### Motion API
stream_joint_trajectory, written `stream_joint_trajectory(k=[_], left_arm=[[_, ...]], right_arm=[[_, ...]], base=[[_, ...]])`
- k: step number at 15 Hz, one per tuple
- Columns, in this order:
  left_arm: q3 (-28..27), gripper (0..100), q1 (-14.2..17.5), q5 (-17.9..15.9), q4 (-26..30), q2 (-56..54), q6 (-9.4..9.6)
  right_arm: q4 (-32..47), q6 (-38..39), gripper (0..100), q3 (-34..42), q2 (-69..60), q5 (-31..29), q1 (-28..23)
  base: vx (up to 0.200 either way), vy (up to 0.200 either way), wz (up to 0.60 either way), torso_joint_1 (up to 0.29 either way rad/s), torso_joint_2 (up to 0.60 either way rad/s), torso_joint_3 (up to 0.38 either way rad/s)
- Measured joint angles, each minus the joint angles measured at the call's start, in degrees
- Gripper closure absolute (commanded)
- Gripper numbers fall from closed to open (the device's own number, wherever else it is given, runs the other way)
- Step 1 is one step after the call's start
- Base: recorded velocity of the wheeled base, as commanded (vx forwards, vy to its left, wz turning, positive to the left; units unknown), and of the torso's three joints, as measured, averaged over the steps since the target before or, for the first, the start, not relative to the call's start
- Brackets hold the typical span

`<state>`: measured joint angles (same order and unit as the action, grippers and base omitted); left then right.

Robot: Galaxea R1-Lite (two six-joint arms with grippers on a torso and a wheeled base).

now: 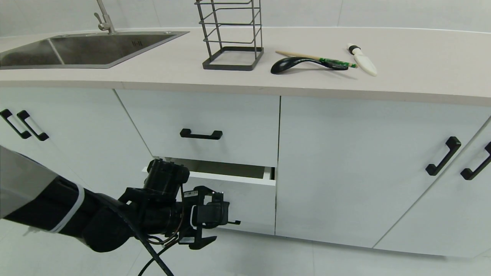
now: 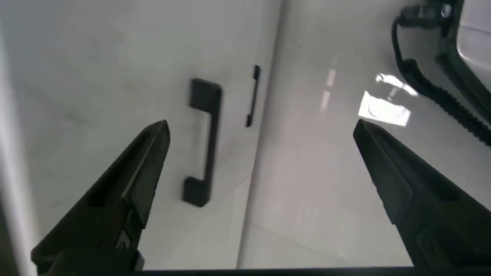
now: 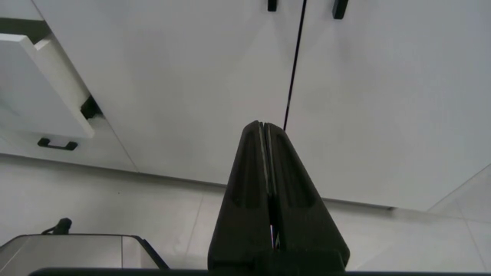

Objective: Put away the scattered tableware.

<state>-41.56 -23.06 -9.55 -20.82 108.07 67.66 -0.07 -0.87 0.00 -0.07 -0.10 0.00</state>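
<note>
Spoon and sticks wait up on the bench while the left pincer sits low by the drawer.

The left pincer (image 1: 215,215) is wide open and holds nothing, right in front of the lower drawer (image 1: 230,184), which is pulled out a little. The right pincer (image 3: 265,130) is pressed tight shut with nothing in it, down low facing the white cupboard doors. The black spoon (image 1: 291,63), the wooden stick with a green end (image 1: 318,58) and the white tool with a black band (image 1: 362,59) lie close together on the bench (image 1: 422,76), high above the left pincer and off to its right, well apart from it. They lie mostly sideways along the bench. Since they are on the right side, I think the right arm has the shorter reach.
</note>
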Motion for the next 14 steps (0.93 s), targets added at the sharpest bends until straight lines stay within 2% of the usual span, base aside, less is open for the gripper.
stream_joint_trajectory(k=[1, 2, 7, 10, 14], left_arm=[[-0.26, 0, -0.15, -0.02, -0.06, -1.05, -1.5], [-0.41, 0, -0.17, -0.02, -0.04, -1.79, -2.11], [-3.08, 0, -0.17, -0.44, 0.09, -2.67, -2.49], [-6.79, 0, 0.66, -0.6, 0.16, -1.65, -4.35], [-7.52, 0, 1.79, -0.6, -0.5, 1.07, -4.4]], right_arm=[[0.0, 0.0, 100, 0.0, 0.0, 0.0, 0.0], [0.0, 0.0, 100, 0.0, 0.0, 0.0, 0.0], [0.0, 0.0, 100, 0.0, 0.0, 0.0, 0.0], [0.0, 0.0, 100, 0.0, 0.0, 0.0, 0.0], [0.0, -0.02, 100, 0.0, 0.0, 0.0, 0.0]], base=[[0.0, 0.0, 0.0, 0.0, 0.0, 0.0], [0.0, 0.0, 0.0, 0.0, 0.0, 0.0], [0.0, 0.0, 0.0, 0.0, 0.0, 0.0], [0.0, 0.0, 0.0, 0.0, 0.0, 0.0], [0.0, 0.0, 0.0, 0.0, 0.0, 0.0]])
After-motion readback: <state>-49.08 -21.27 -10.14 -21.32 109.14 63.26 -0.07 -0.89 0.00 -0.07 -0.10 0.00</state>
